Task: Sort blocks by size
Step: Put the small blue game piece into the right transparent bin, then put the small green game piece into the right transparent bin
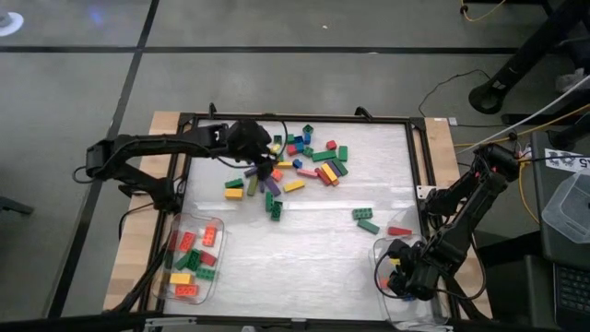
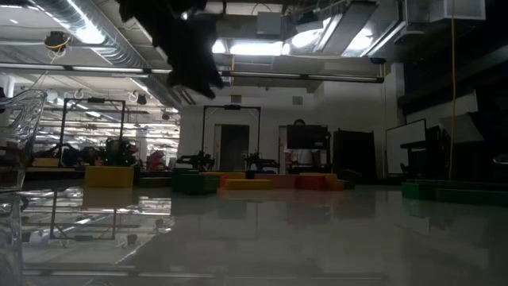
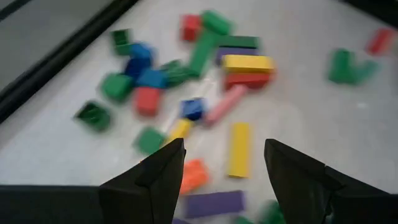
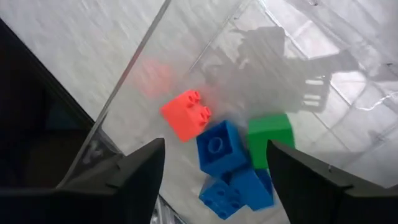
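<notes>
A pile of coloured blocks [image 1: 295, 166] lies at the table's far middle. My left gripper [image 1: 267, 159] hangs open above the pile's left part. In its wrist view the fingers [image 3: 225, 146] stand over a long yellow block [image 3: 239, 149] and an orange one [image 3: 194, 175], clear of both. My right gripper [image 1: 404, 279] is open over a clear tub [image 1: 380, 254] at the near right. Below its fingers [image 4: 216, 146], an orange-red short block [image 4: 186, 115], blue ones [image 4: 217, 149] and a green one [image 4: 270, 134] are in the tub.
A second clear tub [image 1: 219, 231] at the near left holds several long red, green and yellow blocks. Two green blocks [image 1: 366, 219] and a red one [image 1: 399, 231] lie loose right of centre. A dark frame [image 1: 419, 166] rims the white mat; cables run at the right.
</notes>
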You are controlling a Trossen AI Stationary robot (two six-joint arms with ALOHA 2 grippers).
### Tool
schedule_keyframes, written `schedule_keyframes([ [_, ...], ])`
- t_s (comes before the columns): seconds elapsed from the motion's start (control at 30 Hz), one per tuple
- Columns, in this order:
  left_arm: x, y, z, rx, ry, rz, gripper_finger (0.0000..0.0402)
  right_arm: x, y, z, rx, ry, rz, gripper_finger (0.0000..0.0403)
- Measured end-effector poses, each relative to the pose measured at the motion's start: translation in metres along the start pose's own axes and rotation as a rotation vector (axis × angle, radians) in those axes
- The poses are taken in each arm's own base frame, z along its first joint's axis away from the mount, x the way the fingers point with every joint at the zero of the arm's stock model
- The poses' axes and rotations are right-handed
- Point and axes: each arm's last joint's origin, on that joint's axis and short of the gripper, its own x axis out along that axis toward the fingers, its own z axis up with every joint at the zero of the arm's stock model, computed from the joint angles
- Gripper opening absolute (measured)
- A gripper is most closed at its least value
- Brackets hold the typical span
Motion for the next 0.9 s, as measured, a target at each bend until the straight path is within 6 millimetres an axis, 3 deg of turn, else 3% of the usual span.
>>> schedule_keyframes([
  [0.2,0.017,0.044,0.000,-0.064,0.026,0.216,0.0210,0.000,0.002,0.000,0.001,0.001,0.016,0.0278],
  [0.5,0.049,0.096,-0.008,-0.053,0.161,0.335,0.0210,0.000,0.002,0.002,0.000,-0.078,0.035,0.0276],
  [0.73,0.080,0.110,-0.024,-0.019,0.292,0.343,0.0210,0.000,0.002,0.002,0.000,-0.084,0.036,0.0276],
  [0.9,0.090,0.112,-0.033,-0.009,0.361,0.342,0.0210,0.000,0.002,0.002,-0.006,-0.085,0.036,0.0276],
])
